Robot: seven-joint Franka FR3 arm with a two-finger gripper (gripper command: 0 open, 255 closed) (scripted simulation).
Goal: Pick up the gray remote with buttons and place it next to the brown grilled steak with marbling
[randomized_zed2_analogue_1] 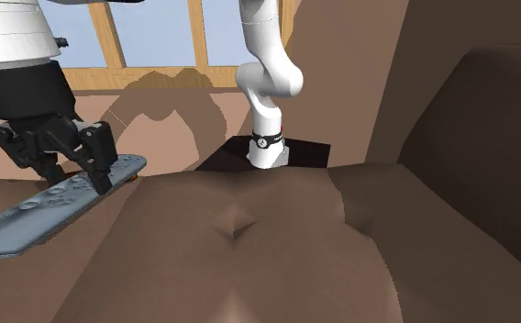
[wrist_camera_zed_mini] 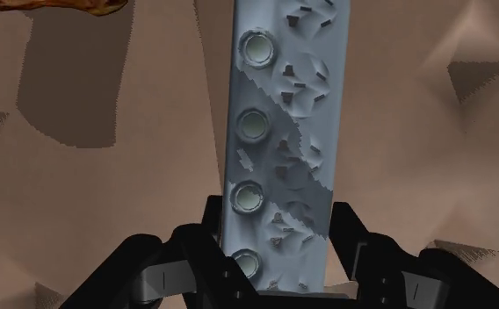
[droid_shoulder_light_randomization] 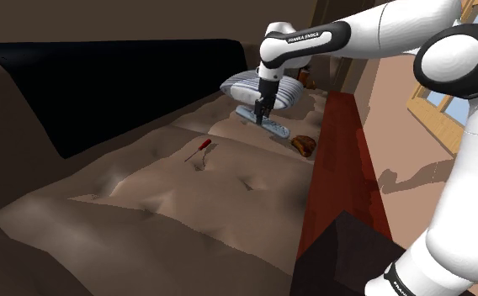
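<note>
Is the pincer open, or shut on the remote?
Shut: the pincer clasps the gray remote, one finger against each long edge.
</note>
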